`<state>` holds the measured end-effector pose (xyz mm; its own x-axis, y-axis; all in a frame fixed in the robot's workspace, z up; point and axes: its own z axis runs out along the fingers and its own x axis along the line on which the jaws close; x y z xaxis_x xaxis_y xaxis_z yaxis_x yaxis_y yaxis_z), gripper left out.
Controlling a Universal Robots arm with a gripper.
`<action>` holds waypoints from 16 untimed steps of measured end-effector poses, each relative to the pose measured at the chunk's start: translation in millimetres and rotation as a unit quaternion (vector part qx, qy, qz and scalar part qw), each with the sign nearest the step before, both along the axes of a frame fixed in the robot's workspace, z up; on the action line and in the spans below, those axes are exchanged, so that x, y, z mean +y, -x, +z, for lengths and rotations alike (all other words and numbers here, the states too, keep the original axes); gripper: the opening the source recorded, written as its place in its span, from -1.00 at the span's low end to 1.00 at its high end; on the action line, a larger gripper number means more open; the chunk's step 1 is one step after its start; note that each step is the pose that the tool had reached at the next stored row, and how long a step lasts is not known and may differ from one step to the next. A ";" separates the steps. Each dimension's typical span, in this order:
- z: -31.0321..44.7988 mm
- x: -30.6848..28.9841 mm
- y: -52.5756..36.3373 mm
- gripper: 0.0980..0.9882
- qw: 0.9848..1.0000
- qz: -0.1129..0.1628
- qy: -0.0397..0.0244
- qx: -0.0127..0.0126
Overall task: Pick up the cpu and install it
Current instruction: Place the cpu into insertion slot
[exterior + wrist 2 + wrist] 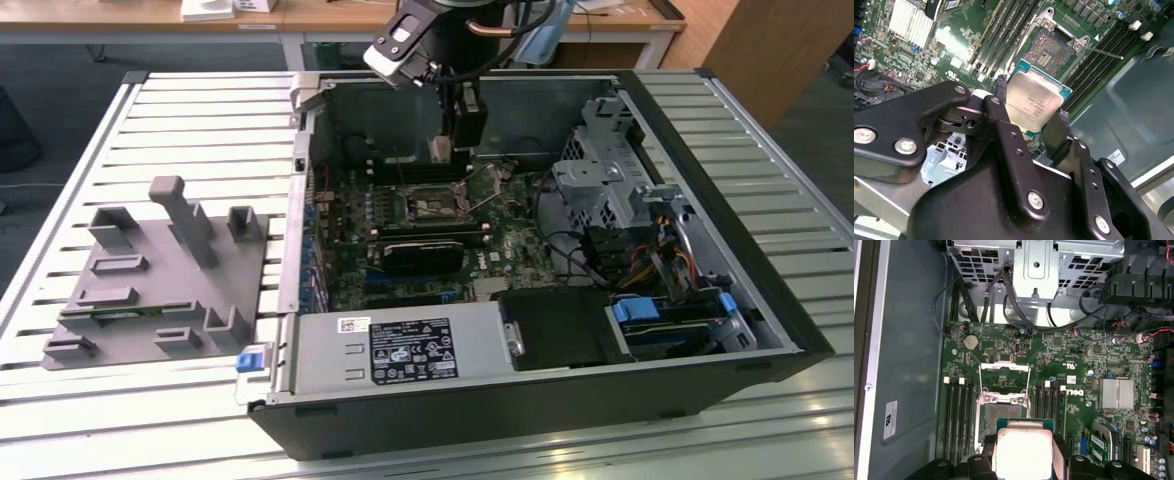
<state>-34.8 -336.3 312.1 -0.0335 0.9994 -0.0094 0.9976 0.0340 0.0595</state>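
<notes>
Between the black fingers point(999, 107) of the gripper point(1030, 106), in the second wrist view, sits the cpu point(1036, 95), a small flat square chip with a silvery-grey top and a paler rim; the fingers pinch it by two opposite edges, one finger on each side. In the first wrist view the cpu point(1023, 450) shows its pale metal face, with dark gripper parts on either side of it. Just beyond the chip lies the processor socket point(1002, 421), open, its metal retaining frame point(1004, 377) swung up and back; the chip is held above the green motherboard point(1079, 355), close to the socket but not seated in it. Rows of dark memory slots point(959, 415) flank the socket; a ribbed silver heatsink point(1115, 393) stands further off on the board. In the exterior view the gripper point(449, 152) hangs from the arm inside the open computer case point(534, 410), over the socket point(430, 205); a black rectangular block point(424, 254) lies on the board near the socket; a grey power supply box point(400, 350) fills the near corner of the case. To the exterior view's left of the case rests a grey plastic tray point(147, 290) with upright posts, on the slatted metal table point(200, 110). Farthest back runs a wooden desk point(334, 15).
</notes>
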 end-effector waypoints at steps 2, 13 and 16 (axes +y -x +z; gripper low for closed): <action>-1.8 0.0 0.0 -0.02 1.000 -0.001 0.000 0.000; -9.6 0.0 0.4 -0.02 1.000 -0.005 0.000 0.000; -12.2 0.0 0.5 -0.02 1.000 -0.007 0.000 0.000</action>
